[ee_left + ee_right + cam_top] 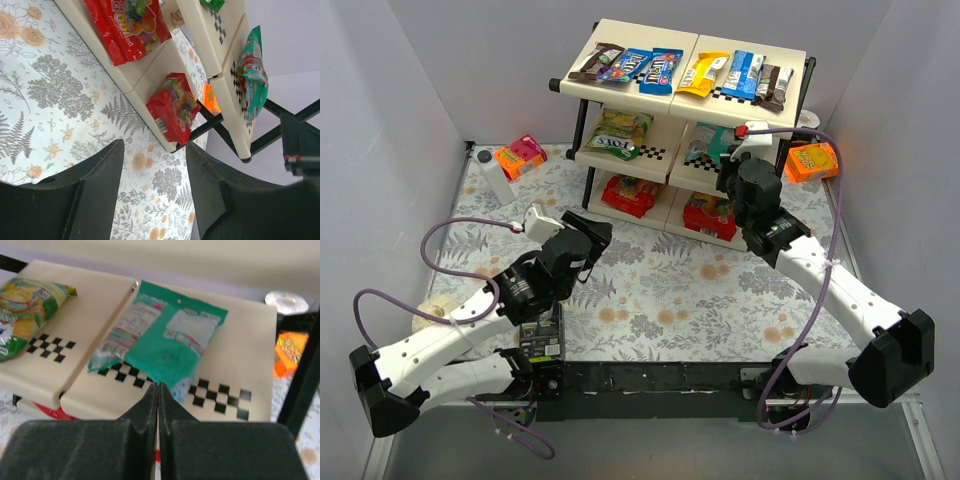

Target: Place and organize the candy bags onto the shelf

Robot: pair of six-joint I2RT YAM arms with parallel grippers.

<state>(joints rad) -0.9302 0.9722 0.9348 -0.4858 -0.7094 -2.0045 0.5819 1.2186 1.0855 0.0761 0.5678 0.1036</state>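
teal bag [165, 350] on shelf [242, 340], middle tier

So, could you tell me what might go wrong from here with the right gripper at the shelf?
1. The right gripper, shut, has its tips at the front edge of the teal bag on the shelf's middle tier; moving forward could shove or crumple it.
2. That bag lies askew, reaching the front checkered strip, so a catching retreat might drag it off.
3. The purple cable loops near the shelf's right post and might snag.
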